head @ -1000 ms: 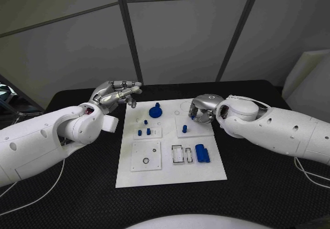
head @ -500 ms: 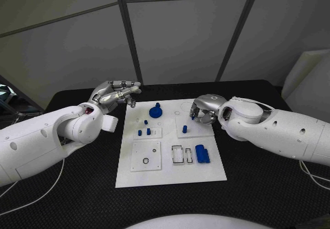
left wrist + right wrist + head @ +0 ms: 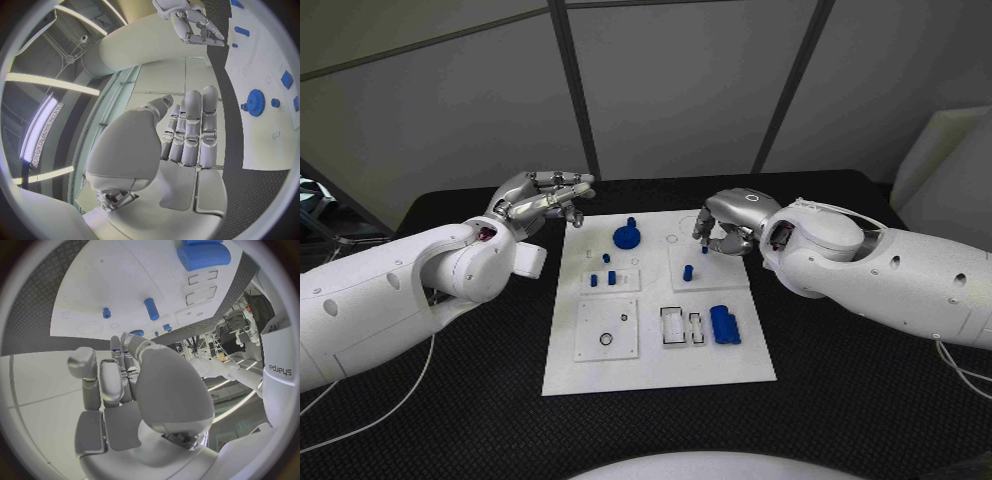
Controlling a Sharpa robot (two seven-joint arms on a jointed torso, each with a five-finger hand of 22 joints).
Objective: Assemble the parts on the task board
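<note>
On the black surface (image 3: 473, 400) lies the white task board (image 3: 661, 370). Going from near to far: close to the board's near right corner lie two fat blue rolls (image 3: 723, 322) side by side, next to some empty slots. A thin black ring (image 3: 604, 337) sits on the near left side. Further back, small blue pegs (image 3: 604, 274) stand near the middle, and one more blue peg (image 3: 689, 269) stands toward the right edge. A round blue gear (image 3: 627, 235) sits close to the far edge.

The right robot hand (image 3: 727, 226) hovers over the far right part of the board. It looks like it holds nothing in its fingertips. The left robot hand (image 3: 548, 194) is just off the far left corner, fingers curled in, holding nothing.

The parts look like hard, light plastic. They are smooth and tiny, so they could slip or tip over. I think it is best to pinch a peg by its sides, near the top.
</note>
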